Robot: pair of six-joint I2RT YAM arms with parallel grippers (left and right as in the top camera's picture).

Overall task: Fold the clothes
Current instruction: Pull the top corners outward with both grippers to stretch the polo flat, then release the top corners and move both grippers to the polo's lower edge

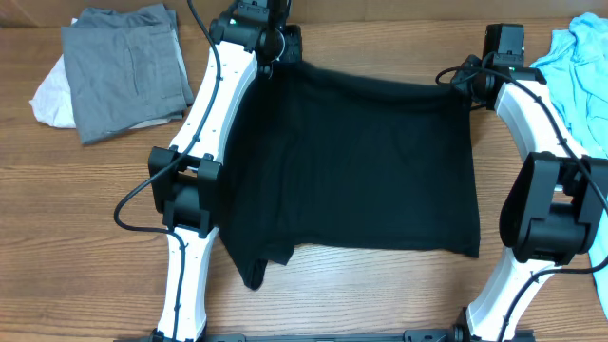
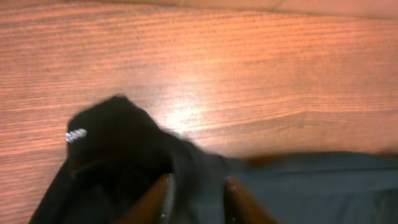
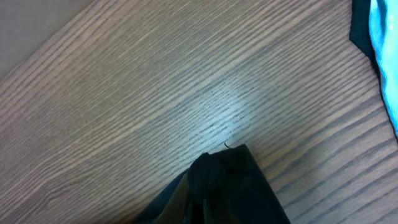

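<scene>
Overhead view: a plain black short-sleeved fabric shirt (image 1: 351, 171) lay spread flat across the middle of the wood-grain bench (image 1: 85, 237), its top edge running between the two arms and one sleeve trailing towards the lower left of the frame. The left gripper (image 1: 273, 46) sat at the shirt's upper left corner and the right gripper (image 1: 468, 84) at its upper right corner. Left wrist view: the jaws stood partly apart with black cloth filling the gap; it could not be told whether they pinched it. A bunched fold of the shirt lay to the left of the jaws, carrying a small white label mark (image 2: 76, 134). Right wrist view: the jaws were hidden under a peaked bunch of black cloth at the bottom centre; they were closed on that corner of the shirt. A folded grey garment (image 1: 123, 66) lay at the upper left of the overhead frame, resting on a crumpled white garment (image 1: 49, 98). A loose light blue garment (image 1: 581, 66) lay at the upper right, just beside the right arm.
</scene>
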